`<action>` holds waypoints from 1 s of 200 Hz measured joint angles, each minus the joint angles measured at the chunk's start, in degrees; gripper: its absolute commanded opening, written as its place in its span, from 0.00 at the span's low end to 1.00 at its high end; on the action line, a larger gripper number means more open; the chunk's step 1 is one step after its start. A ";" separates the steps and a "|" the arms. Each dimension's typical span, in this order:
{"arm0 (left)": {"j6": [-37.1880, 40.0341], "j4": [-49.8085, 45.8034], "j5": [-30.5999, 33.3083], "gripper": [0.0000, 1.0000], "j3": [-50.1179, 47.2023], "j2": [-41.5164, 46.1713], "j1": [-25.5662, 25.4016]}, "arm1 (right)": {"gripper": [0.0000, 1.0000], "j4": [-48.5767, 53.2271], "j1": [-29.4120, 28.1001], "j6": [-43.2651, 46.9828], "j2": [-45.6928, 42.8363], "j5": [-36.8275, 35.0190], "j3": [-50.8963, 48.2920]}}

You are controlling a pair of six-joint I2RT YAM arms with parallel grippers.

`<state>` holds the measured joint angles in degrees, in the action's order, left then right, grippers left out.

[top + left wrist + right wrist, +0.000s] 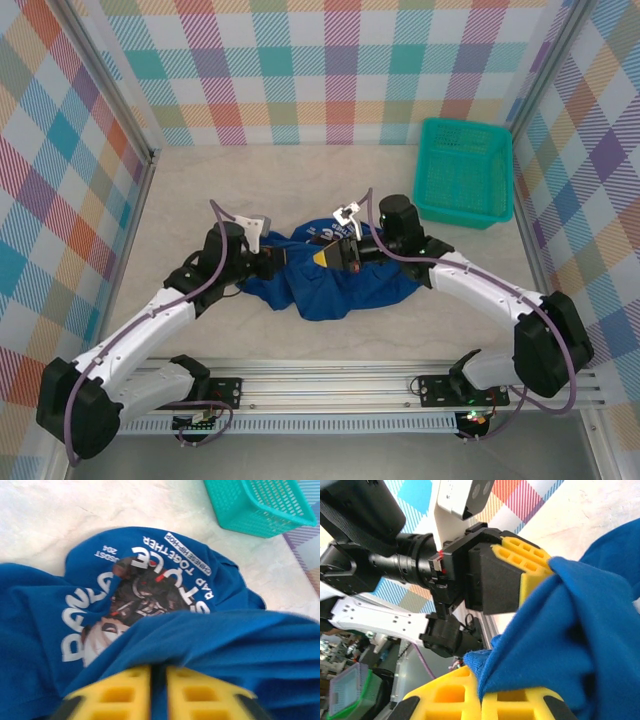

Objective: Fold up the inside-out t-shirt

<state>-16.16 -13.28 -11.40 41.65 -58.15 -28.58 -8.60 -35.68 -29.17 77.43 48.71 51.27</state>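
Note:
The royal-blue t-shirt (345, 285) lies bunched in the middle of the table, its white printed graphic (142, 587) facing up. My left gripper (280, 262) is at the shirt's left edge, and its yellow fingers (117, 695) are shut on a fold of blue cloth. My right gripper (320, 257) reaches in from the right, close to the left one. Its yellow fingers (445, 700) are shut on a hemmed edge of the t-shirt (580, 630). In the right wrist view the left gripper (545, 565) shows just ahead, gripping the same bunch of cloth.
A teal plastic mesh basket (465, 170) stands at the back right of the table, and its corner (260, 505) shows beyond the shirt. Checked walls close in the pale tabletop (200, 190) on three sides. A metal rail (330, 385) runs along the near edge.

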 measured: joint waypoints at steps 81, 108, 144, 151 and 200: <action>-0.24 4.46 -10.64 0.55 -3.89 8.59 -4.35 | 0.00 5.40 3.37 2.16 0.85 5.22 3.28; 0.63 6.56 -12.79 0.54 -3.63 1.84 -8.35 | 0.00 7.02 3.52 3.13 0.85 5.62 3.82; 0.83 8.57 -11.80 0.10 -2.14 -4.15 -10.08 | 0.00 9.33 3.74 4.66 0.85 5.99 3.98; 1.18 8.98 -10.97 0.04 -2.05 -4.39 -10.08 | 0.00 10.56 4.00 5.53 0.83 5.97 4.17; 0.92 7.80 -6.32 0.00 -3.93 1.68 -8.96 | 0.00 22.10 9.55 13.75 -3.32 3.08 4.79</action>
<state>-15.25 -5.48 -17.72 37.71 -56.47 -37.54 13.50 -26.13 -15.42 74.11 51.79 56.05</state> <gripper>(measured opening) 0.048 0.045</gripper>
